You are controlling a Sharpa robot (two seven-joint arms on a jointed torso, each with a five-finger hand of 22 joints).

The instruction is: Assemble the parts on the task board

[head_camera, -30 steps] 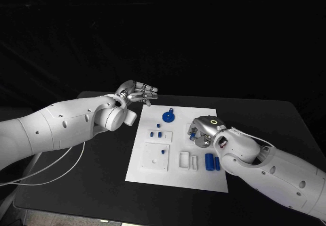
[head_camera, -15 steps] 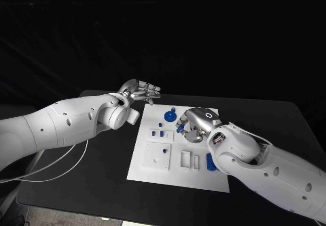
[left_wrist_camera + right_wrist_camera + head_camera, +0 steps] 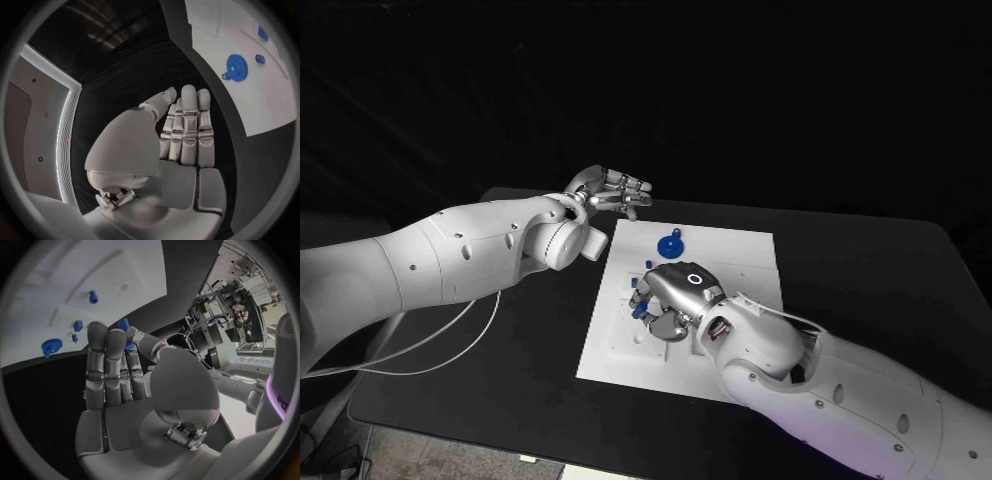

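Head view: right hand (image 3: 669,300) pinches a blue part (image 3: 642,310) over the board (image 3: 733,250) at about 8 o'clock, likely mid-placement, needing alignment next; left hand (image 3: 610,192) idle, fingers straight, empty.

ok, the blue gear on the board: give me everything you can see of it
The gear is a flat, bright blue toothed disc, plastic by its look, with a small blue tab or knob beside its rim in the left wrist view. It lies on the white board near the far edge. Neither hand touches it: the left hand is off the board beyond that edge, and the right hand is over the board's middle, pinching another blue part. Whether it sits on a peg cannot be told.
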